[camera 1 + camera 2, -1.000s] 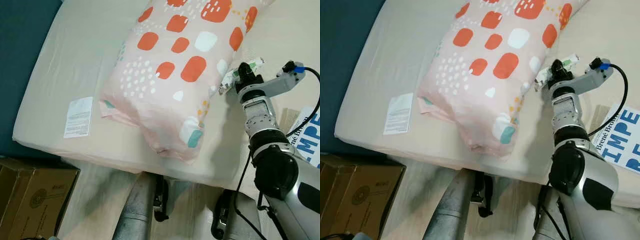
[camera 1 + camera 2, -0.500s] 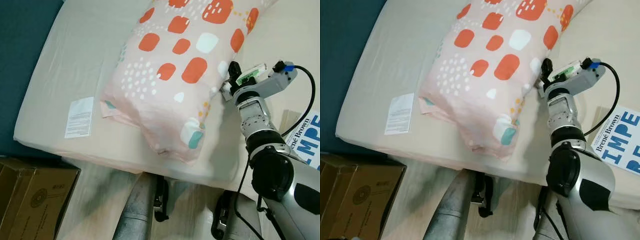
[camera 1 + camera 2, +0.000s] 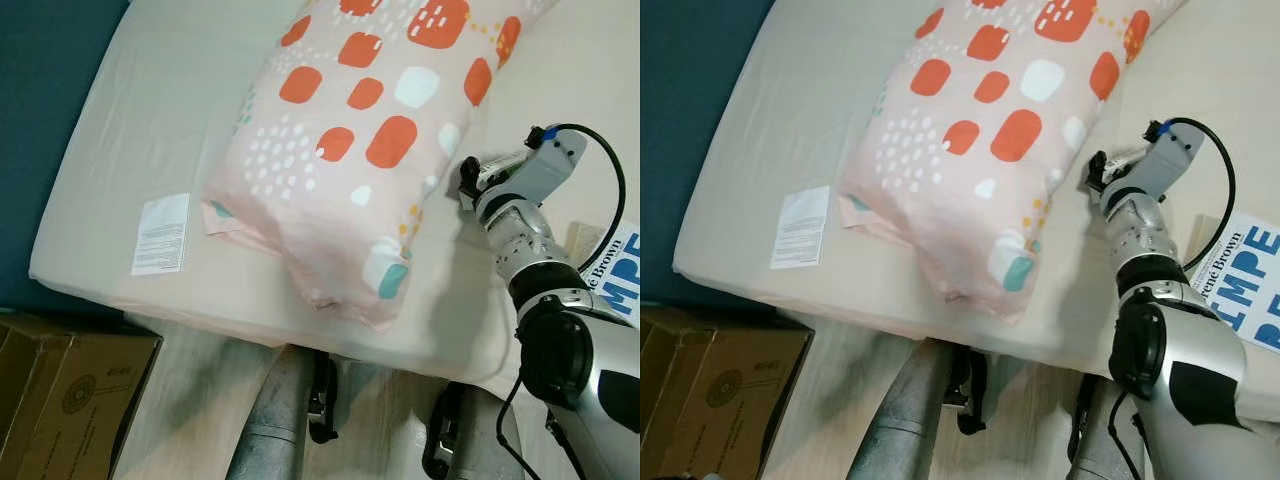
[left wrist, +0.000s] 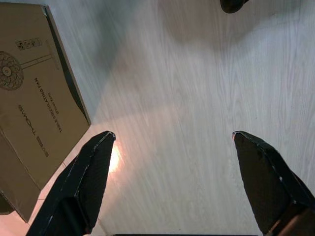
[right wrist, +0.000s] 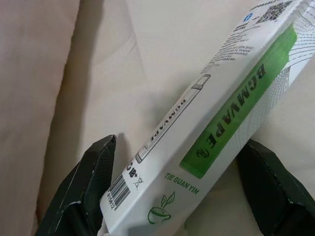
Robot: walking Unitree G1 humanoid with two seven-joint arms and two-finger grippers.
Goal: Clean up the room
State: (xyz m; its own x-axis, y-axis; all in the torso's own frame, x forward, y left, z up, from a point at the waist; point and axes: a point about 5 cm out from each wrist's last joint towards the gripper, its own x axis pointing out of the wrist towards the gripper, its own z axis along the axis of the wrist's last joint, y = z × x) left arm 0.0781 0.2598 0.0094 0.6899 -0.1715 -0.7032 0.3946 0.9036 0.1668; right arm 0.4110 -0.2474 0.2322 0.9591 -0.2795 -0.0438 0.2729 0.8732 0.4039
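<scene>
bed [image 3: 150, 110], beige sheet; patterned pillow [image 3: 350, 140] on it. cardboard box [image 4: 34, 103] on wood floor [image 4: 187, 98]. book [image 3: 1245, 285] at bed edge. right pincer [image 5: 182, 191] beside pillow, open around white-green packet [image 5: 221, 113] between its fingers. left pincer [image 4: 182, 182] spread wide above floor.

Right gripper [image 5: 172, 196] jaws spread, arm extended; left gripper [image 4: 174, 182] jaws spread.

A patterned pillow [image 3: 990, 130] fills the upper centre of the frame, lying on a beige mattress [image 3: 790, 120]. At centre right, the right gripper [image 3: 1102, 180] hovers beside the pillow's edge. A book [image 3: 1245, 280] sits at the right edge, a cardboard box [image 3: 710, 390] at lower left.
</scene>
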